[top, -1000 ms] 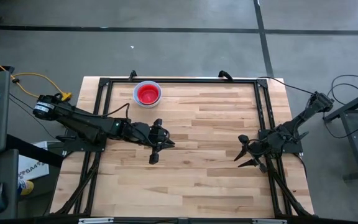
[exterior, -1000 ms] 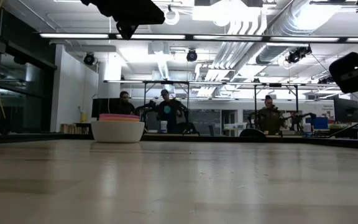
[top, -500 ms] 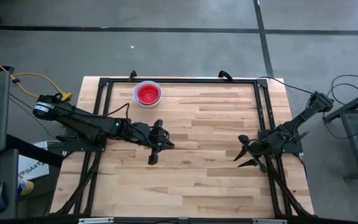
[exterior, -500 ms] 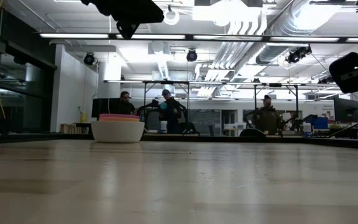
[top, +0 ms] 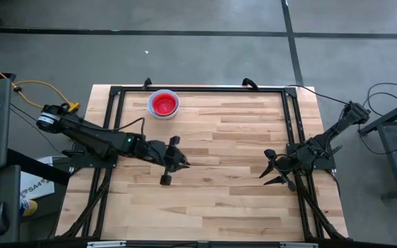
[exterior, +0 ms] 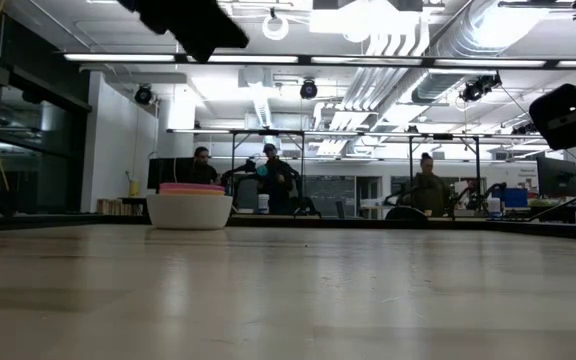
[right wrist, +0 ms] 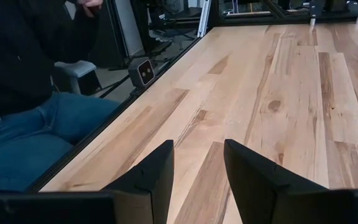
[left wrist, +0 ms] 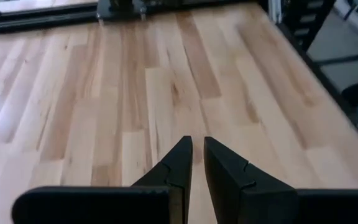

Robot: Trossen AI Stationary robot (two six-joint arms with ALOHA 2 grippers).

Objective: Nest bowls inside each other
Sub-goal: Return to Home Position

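Observation:
The bowls [top: 164, 104] stand nested in one stack near the table's far edge, left of the middle, with the white one outermost and the red-pink one innermost. In the low view the stack [exterior: 190, 205] rests with the white bowl's base on the wood. My left gripper [top: 182, 163] hovers over the table's left half, nearer than the stack. Its fingers [left wrist: 197, 152] are shut to a narrow slit with nothing between them. My right gripper [top: 265, 167] waits open at the table's right edge, with nothing in its gap [right wrist: 199, 163].
A black frame [top: 198, 89] runs along the table's far edge and both sides. A seated person [right wrist: 30, 130] is beside the table edge, close to a small camera [right wrist: 143, 71]. Bare wood [top: 226, 138] lies between the two grippers. People stand far behind the table [exterior: 268, 175].
My left gripper has rolled a little about its own pointing line and shifted slightly toward the table's near edge, staying shut. The bowls have not moved.

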